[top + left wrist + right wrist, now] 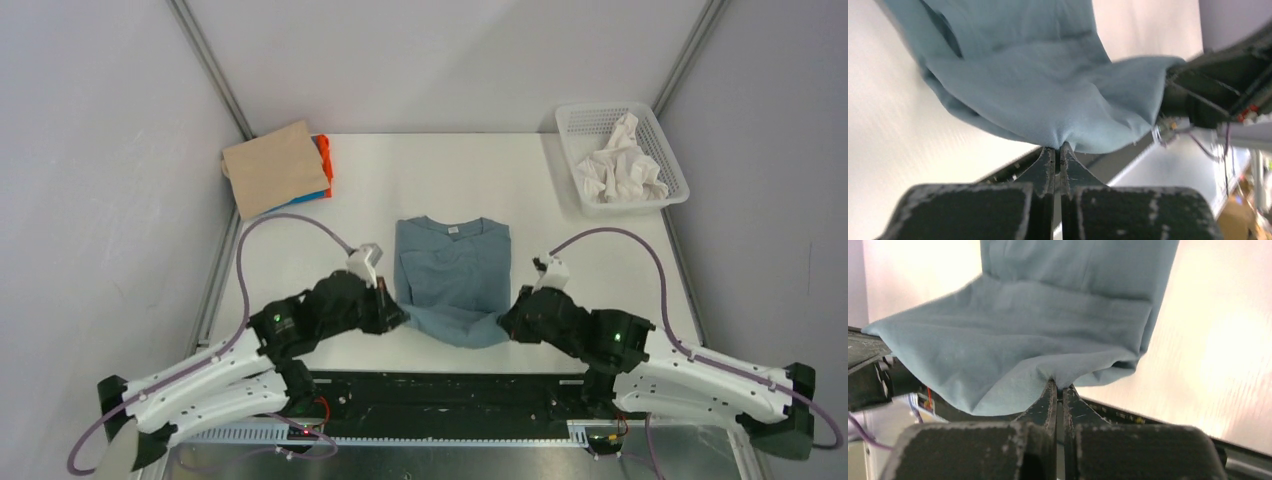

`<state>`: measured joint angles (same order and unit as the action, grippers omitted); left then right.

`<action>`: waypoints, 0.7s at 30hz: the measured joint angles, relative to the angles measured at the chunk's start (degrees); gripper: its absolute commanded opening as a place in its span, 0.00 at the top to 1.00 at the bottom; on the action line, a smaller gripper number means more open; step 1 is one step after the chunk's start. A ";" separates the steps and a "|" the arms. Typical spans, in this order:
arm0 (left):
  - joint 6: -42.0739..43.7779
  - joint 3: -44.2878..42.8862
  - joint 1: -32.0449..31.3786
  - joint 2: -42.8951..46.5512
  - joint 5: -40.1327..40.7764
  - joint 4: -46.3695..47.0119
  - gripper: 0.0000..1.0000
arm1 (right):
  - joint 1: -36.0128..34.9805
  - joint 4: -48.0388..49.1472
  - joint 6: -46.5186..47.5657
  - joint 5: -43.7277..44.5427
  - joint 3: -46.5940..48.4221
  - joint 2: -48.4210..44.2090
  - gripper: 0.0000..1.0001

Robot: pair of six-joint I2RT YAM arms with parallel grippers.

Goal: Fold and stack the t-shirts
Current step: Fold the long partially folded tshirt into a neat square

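A slate blue-grey t-shirt [452, 275] lies in the middle of the table, sleeves folded in, its white neck label at the far end. Its near hem is lifted off the table and sags between the two arms. My left gripper [401, 318] is shut on the hem's left corner; the cloth [1048, 90] bunches at the fingertips [1058, 148]. My right gripper [503, 322] is shut on the right corner, with the cloth [1038, 335] pinched at its tips [1057, 385]. A folded stack with a tan t-shirt [273, 167] on top of orange [324, 152] and bright blue ones sits at the far left.
A white mesh basket [574, 124] at the far right corner holds crumpled white cloth [620, 165]. Grey walls and metal posts close in the table on three sides. A black rail [450, 390] runs along the near edge between the arm bases.
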<state>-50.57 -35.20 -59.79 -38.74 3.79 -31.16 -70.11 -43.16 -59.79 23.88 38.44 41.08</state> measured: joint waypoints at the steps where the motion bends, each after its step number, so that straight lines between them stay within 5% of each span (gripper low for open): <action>1: 1.31 -1.66 2.27 -2.12 0.35 -0.09 1.00 | 3.48 1.64 2.23 -0.85 0.31 0.55 1.00; 12: 12.76 -15.02 19.74 -18.86 1.31 1.05 1.00 | 28.20 15.52 17.35 -9.03 8.22 8.24 1.00; 21: 17.03 -23.54 27.96 -30.99 -3.19 4.09 1.00 | 40.74 22.93 20.83 -19.85 10.56 16.65 1.00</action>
<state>-33.54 -58.74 -31.83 -69.73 0.60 -27.07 -29.36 -20.23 -38.96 4.03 48.99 57.74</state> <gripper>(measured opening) 0.014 0.021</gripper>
